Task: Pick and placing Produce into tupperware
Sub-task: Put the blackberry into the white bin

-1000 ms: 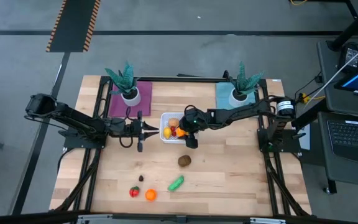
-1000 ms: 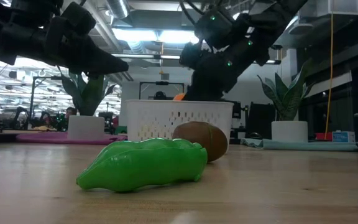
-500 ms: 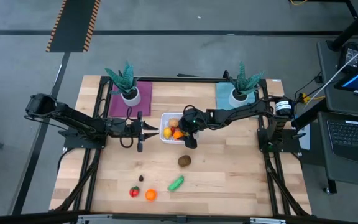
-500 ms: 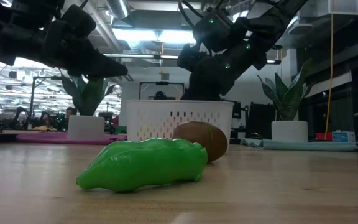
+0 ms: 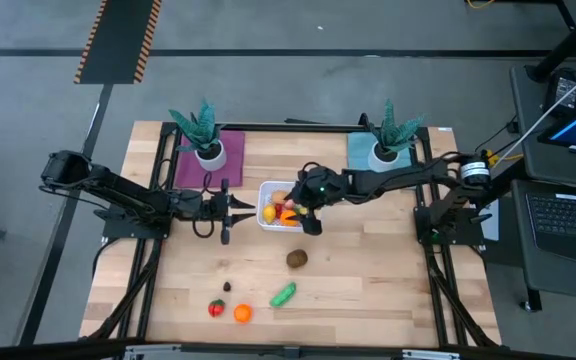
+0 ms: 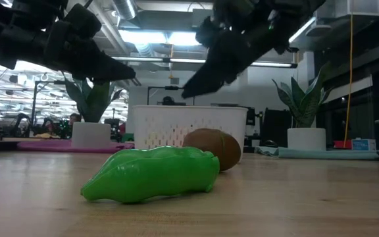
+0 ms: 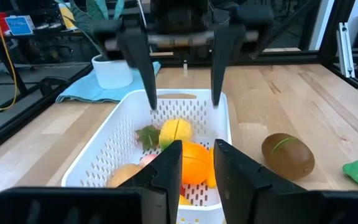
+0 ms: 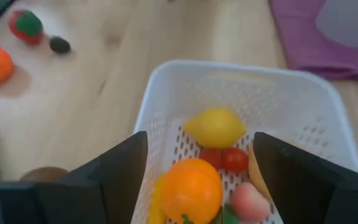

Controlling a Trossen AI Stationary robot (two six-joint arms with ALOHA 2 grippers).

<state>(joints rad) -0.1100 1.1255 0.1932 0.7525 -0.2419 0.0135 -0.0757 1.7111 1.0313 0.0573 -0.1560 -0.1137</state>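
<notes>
Kiwi [image 5: 297, 259]: beside tupperware [image 5: 266, 189], likely light, rigid, smooth (grip across middle). Right gripper [image 5: 311, 212] above tupperware: agape, empty.

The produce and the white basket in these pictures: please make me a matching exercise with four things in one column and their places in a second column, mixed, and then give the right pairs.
Things:
1. lemon
2. green pea pod
3. brown kiwi
4. right claw

Places:
A. on the bare table, nearest the white basket
B. inside the basket
C. open, above the basket
D. on the table, beside the loose orange

Pairs: 1-B, 2-D, 3-A, 4-C
</notes>
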